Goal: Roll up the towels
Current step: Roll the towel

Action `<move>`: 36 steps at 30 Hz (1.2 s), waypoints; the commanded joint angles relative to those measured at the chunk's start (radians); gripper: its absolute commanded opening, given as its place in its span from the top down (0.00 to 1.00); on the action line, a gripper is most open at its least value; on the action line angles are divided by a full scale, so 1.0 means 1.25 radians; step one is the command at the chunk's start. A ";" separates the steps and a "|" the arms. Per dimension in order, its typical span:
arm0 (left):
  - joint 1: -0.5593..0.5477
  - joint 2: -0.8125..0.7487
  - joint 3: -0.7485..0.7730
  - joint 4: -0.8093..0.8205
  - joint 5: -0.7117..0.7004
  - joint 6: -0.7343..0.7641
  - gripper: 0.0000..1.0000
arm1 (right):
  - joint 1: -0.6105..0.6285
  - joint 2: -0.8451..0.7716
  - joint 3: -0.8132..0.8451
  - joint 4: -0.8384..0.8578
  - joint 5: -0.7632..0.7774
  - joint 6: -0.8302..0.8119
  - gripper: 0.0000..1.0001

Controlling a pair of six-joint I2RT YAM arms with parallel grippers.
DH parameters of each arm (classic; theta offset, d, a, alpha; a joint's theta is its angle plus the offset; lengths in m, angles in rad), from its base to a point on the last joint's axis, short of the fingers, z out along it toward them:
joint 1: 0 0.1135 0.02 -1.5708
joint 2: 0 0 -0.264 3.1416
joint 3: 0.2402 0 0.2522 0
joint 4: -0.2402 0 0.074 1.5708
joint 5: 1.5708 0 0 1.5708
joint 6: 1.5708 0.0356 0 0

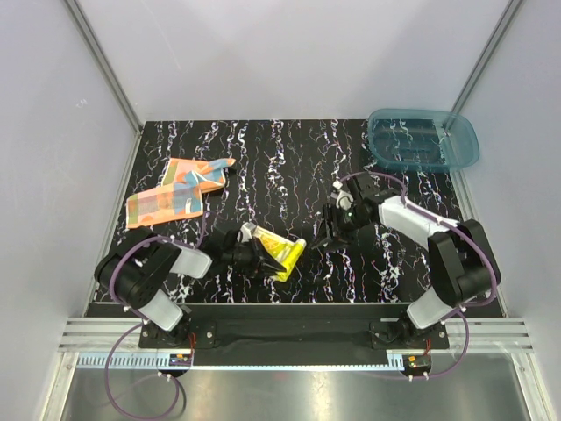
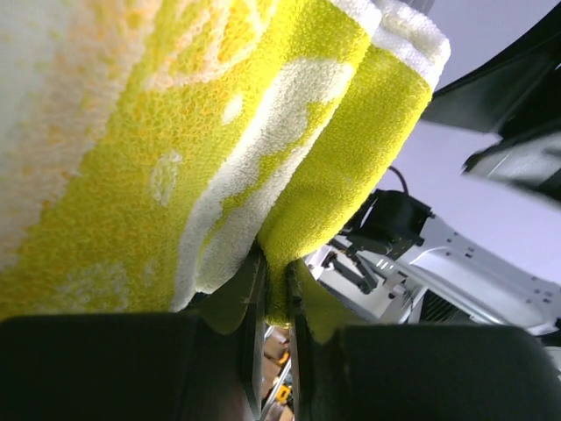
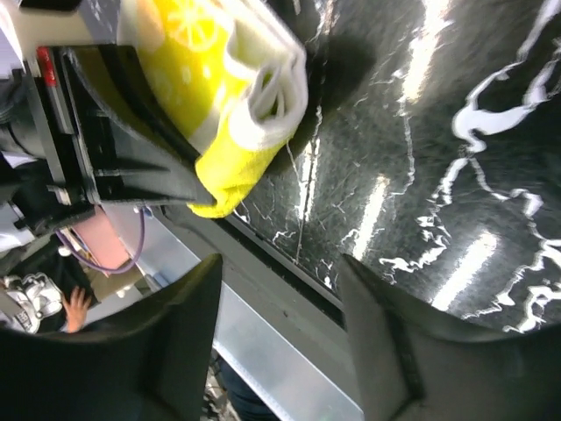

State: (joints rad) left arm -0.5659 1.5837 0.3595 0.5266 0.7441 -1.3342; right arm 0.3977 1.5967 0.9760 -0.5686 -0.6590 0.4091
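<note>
While the left gripper (image 1: 261, 249), nearest the front edge, is clamped on a fold of the yellow towel (image 1: 285, 254), that towel sits bunched into thick layers just right of it, near the middle of the table (image 1: 280, 167); the left wrist view shows cloth pinched tight between the jaws. It looks partly rolled at best, a loose wad, not a neat cylinder, so this one seems to be mid-step. A little farther and to the right, the right gripper (image 1: 331, 230) hangs close to the towel with its jaws apart and nothing between them. Farther left, well apart from both grippers, the orange towel (image 1: 171, 197) lies spread and rumpled, not yet rolled, so I judge well under half the job done. At the far right corner stands a teal bin (image 1: 422, 140), nothing visible in it. The table is glossy black with white marbled veins; pale walls (image 1: 263, 53) on metal posts (image 1: 101, 61) enclose it.
</note>
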 commanded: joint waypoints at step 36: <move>0.129 0.073 -0.039 -0.031 0.102 0.012 0.84 | 0.183 0.318 -0.035 0.560 0.008 0.172 0.43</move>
State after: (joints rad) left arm -0.4164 1.6451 0.3424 0.5129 0.8364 -1.2907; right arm 0.6060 1.9232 0.9390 0.0937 -0.7509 0.6357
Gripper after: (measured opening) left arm 0.165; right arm 0.575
